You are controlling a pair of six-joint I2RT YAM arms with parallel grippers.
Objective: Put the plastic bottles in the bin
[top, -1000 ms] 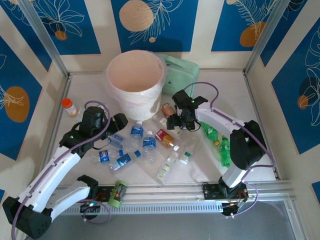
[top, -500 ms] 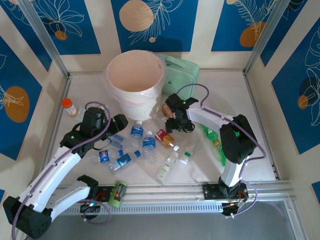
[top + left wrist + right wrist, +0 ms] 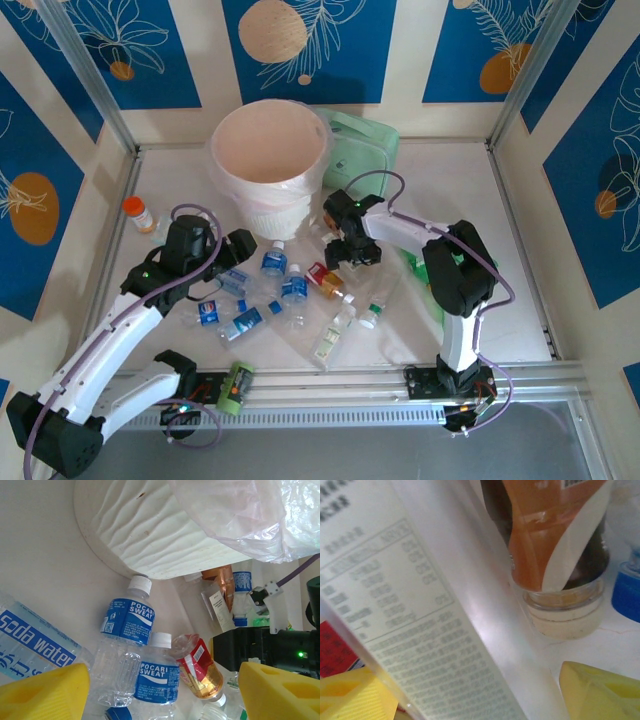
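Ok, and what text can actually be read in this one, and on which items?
"POCARI SWEAT": blue label, upper clear bottle
"POCARI SWEAT": blue label, lower clear bottle beside it
"soda water": blue label, bottle at the left edge
Too blurred to read: fine print on the pale-labelled bottle; print on the red-labelled bottle.

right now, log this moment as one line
left hand: open above Pocari Sweat bottles | right hand: open astride white-labelled bottle | bin: upright, no bottle seen inside
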